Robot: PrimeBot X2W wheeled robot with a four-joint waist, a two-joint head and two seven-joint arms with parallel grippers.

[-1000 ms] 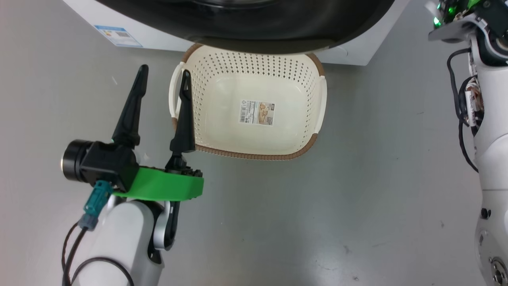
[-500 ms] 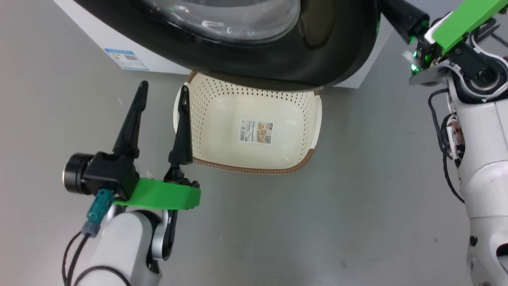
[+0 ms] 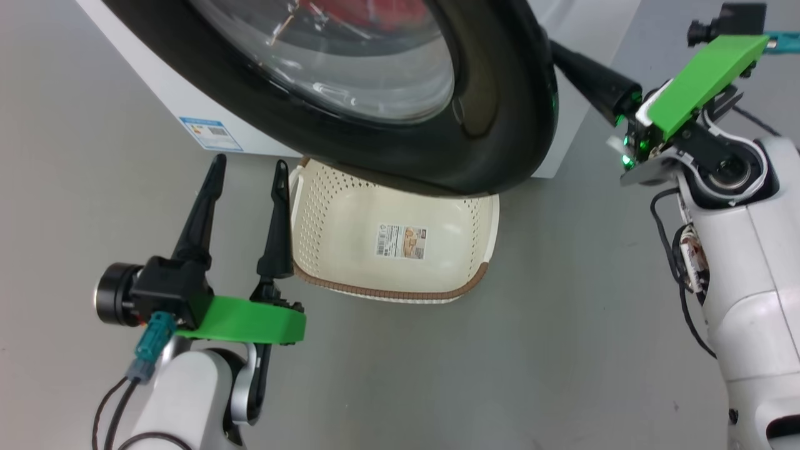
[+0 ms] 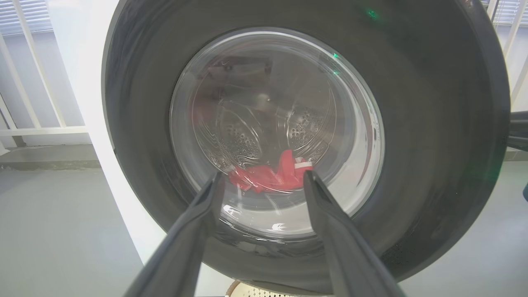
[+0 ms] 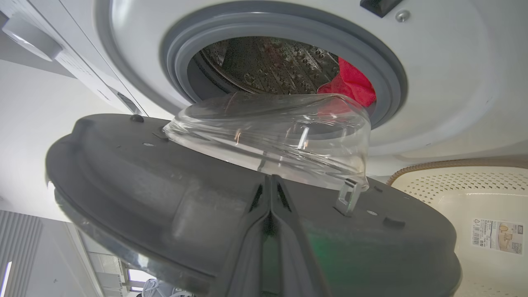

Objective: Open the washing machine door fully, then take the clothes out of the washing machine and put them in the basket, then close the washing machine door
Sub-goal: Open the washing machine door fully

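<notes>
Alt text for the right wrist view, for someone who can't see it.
The shut right gripper points along the grey inner face of the partly open washing machine door, its clear glass bowl bulging toward the drum. Behind, red clothes lie in the washing machine; the basket sits at lower right.

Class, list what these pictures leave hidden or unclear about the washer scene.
1. Clothes: left wrist view, behind the door glass, blurred; how many pieces is unclear.
2. Basket: head view, far end hidden under the door.
3. Right gripper: head view, tips hidden behind the door's edge; right wrist view, contact with the door unclear.
</notes>
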